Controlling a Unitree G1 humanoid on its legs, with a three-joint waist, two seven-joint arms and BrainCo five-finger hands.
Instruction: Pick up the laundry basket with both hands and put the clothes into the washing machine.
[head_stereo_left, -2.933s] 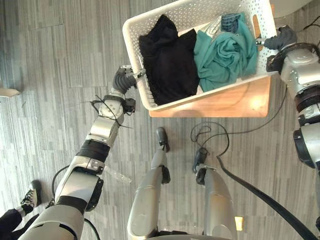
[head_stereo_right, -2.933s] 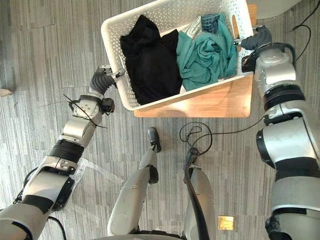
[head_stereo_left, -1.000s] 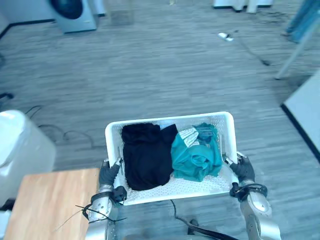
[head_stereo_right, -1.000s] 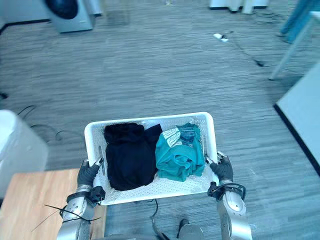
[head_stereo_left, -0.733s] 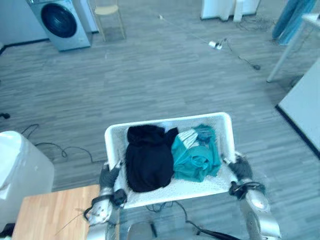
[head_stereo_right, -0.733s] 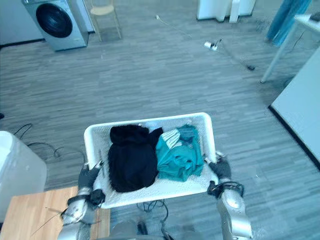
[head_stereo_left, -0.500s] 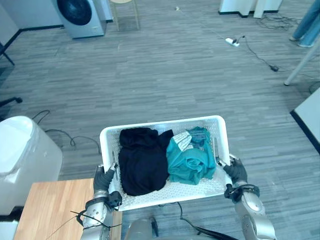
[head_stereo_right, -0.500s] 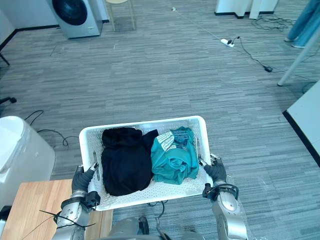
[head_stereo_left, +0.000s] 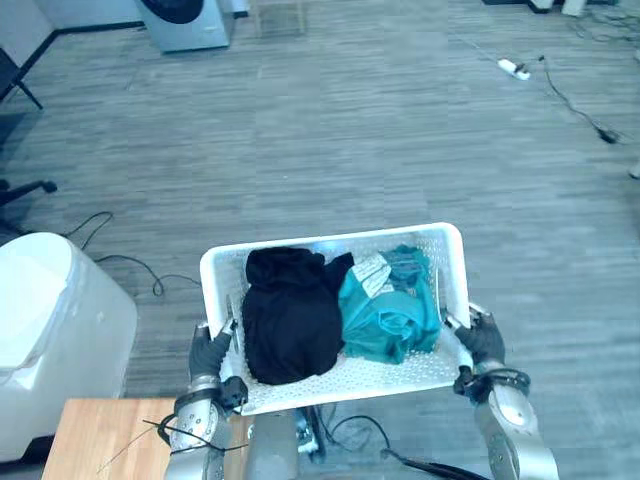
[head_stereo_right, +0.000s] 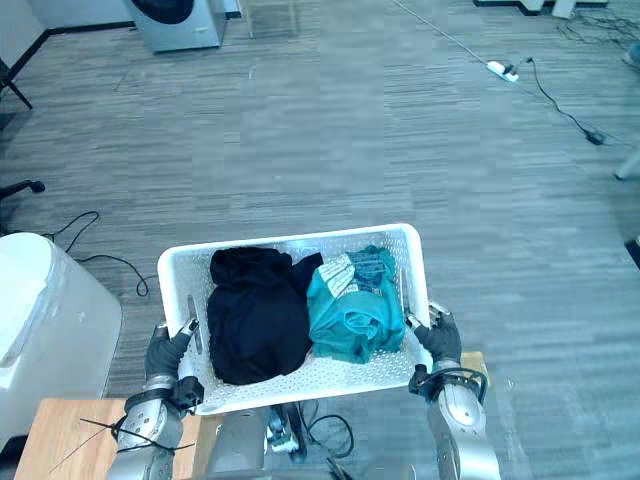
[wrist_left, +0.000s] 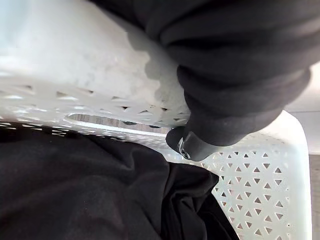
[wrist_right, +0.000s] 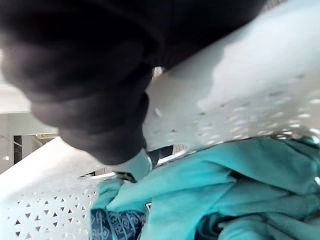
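I hold a white perforated laundry basket (head_stereo_left: 330, 238) off the floor in front of me. My left hand (head_stereo_left: 208, 352) grips its left end and my right hand (head_stereo_left: 484, 340) its right end, both shut on the rim. A black garment (head_stereo_left: 290, 315) fills the basket's left half and a teal garment (head_stereo_left: 390, 312) the right half. In the left wrist view my thumb (wrist_left: 192, 142) hooks over the rim beside the black garment (wrist_left: 75, 195). The right wrist view has my hand (wrist_right: 100, 135) against the wall by the teal garment (wrist_right: 240, 185). The grey washing machine (head_stereo_left: 185, 18) stands far ahead on the left.
A white bin (head_stereo_left: 50, 330) stands close on my left, with a wooden table (head_stereo_left: 100, 445) corner below it. A stool (head_stereo_left: 278, 12) stands beside the washing machine. Cables and a power strip (head_stereo_left: 512, 68) lie on the floor far right. Grey floor stretches between me and the machine.
The basket has come up off the wooden table and stays in both hands. The camera has swung from straight down to the room ahead, and the washing machine now sits at the top edge.
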